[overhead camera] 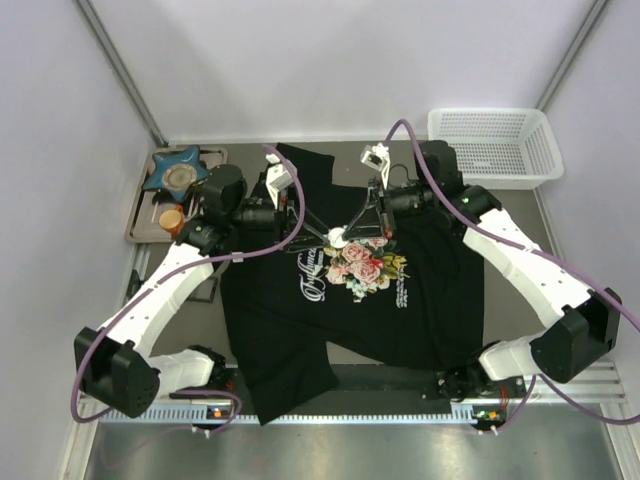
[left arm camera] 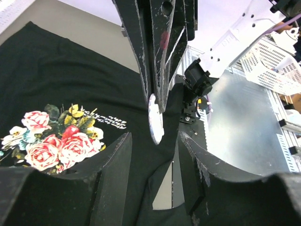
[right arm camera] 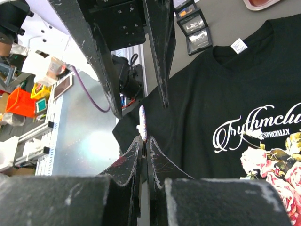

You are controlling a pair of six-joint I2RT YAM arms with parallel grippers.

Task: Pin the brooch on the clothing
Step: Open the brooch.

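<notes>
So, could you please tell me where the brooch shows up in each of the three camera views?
Top external: the brooch is a pale dot near the centre, just up-left of the rose print.
Left wrist: a white disc seen nearly edge-on, mid-picture.
Right wrist: a thin pale sliver left of centre, pinched in the right gripper.
Shared landmark: the rose print, lower left in the left wrist view, lower right in the right wrist view.

We see a robotics lab cell: white panels [overhead camera: 330,60] wall in a grey tabletop [overhead camera: 585,225] with an aluminium rail [overhead camera: 380,412] at its near edge.
</notes>
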